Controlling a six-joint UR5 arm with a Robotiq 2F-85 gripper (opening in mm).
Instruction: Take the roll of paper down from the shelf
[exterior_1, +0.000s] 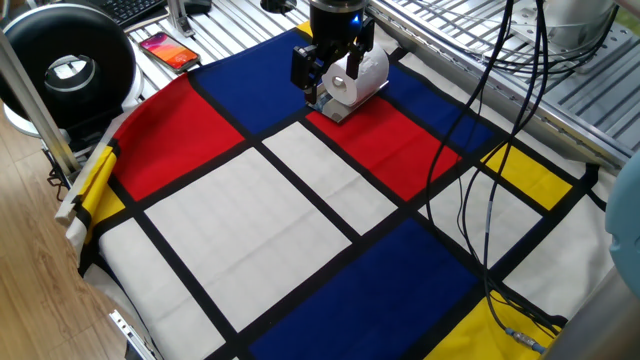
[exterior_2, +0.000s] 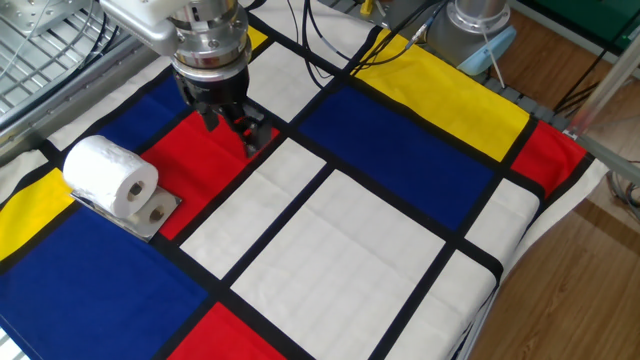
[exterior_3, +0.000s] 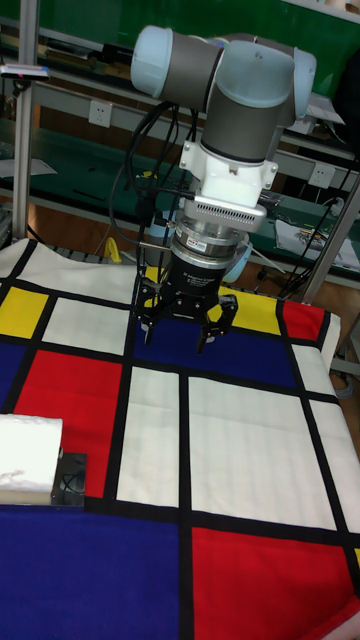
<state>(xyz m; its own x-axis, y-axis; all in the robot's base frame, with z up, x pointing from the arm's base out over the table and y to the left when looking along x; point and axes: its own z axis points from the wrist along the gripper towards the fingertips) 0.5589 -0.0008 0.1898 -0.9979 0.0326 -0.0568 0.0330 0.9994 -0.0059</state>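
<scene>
Jaws (exterior_3: 185, 335) hang open and empty, well apart from the soft white paper roll (exterior_2: 110, 177) lying on its small shiny silver shelf plate (exterior_2: 152, 213); approach should straddle the roll's sides squarely.

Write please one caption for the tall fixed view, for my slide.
UR5 gripper hovers with open fingers over the colour-block cloth, apart from the roll of paper resting on its shelf.

Arm reaches down, wrist vertical; hand (exterior_3: 179, 325) points straight down, fingers (exterior_3: 212, 333) spread apart, empty.
</scene>
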